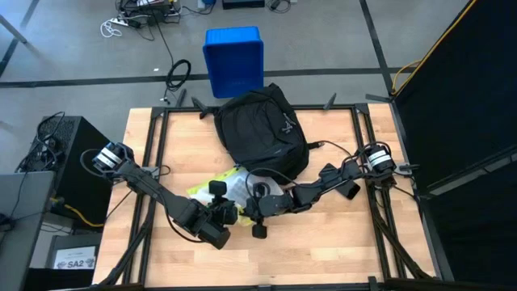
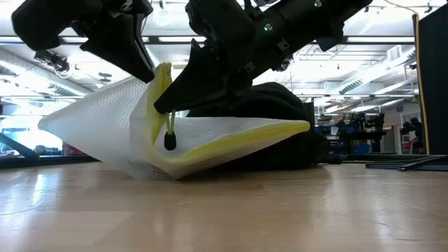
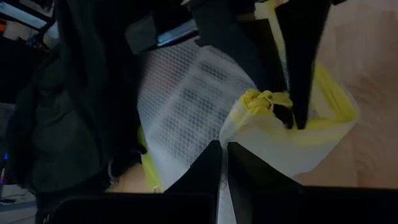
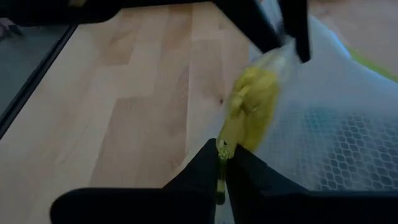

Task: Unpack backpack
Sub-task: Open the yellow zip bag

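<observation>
Wooden planks form the table top (image 1: 323,242), which sits inside a dark metal frame, with grey floor around it. Beyond the table's far edge stands a blue plastic bin (image 1: 234,61), and just in front of that bin the black backpack (image 1: 262,129) lies on the far middle of the table, a rounded soft mass.

Touching the backpack's near edge is a white mesh pouch with yellow trim (image 1: 222,184), partly lifted off the wood; in the low view the pouch (image 2: 210,143) props up like a tent with one yellow edge reaching toward the backpack behind it.

Both arms meet at this pouch. The left gripper (image 3: 222,163) is on the pouch's side away from the backpack, its fingers nearly closed on the pouch's white fabric. The right gripper (image 4: 221,163) comes in from the backpack's right side and is pinched narrow on the yellow zipper pull cord (image 4: 222,146), which leads to the bunched yellow corner of the pouch (image 4: 255,99). In the low view a small dark toggle (image 2: 169,142) dangles on a yellow cord below the grippers, against the pouch's side.
</observation>
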Available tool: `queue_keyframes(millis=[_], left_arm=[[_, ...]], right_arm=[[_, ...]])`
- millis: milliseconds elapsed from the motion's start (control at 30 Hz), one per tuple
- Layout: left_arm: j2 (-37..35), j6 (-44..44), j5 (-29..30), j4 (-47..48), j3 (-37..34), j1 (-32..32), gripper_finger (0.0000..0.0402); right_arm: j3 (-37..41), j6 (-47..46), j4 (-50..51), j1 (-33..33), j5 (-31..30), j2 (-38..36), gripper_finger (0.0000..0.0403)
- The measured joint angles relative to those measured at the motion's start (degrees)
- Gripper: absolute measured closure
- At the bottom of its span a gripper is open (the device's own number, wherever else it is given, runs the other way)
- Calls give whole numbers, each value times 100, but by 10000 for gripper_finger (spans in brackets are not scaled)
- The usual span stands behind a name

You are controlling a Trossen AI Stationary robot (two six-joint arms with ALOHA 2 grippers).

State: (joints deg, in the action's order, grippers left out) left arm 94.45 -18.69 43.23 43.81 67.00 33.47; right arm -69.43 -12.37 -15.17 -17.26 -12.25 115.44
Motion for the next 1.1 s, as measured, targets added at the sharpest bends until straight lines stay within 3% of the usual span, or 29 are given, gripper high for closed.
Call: queue_keyframes(millis=[333, 633, 833, 1100], left_arm=[[-2, -122, -195, 23, -179, 115, 402], [-11, -945, 466, 1064, 57, 596, 402], [-76, -1052, 679, 1023, 66, 879, 402], [-87, -1307, 806, 1059, 77, 1131, 401]], right_arm=[[-1, 37, 236, 32, -217, 0, 403], [-6, -301, 832, -113, -335, -216, 403], [-9, -471, 1708, -351, -845, -516, 403], [-7, -1403, 3548, -589, -1395, -742, 403]])
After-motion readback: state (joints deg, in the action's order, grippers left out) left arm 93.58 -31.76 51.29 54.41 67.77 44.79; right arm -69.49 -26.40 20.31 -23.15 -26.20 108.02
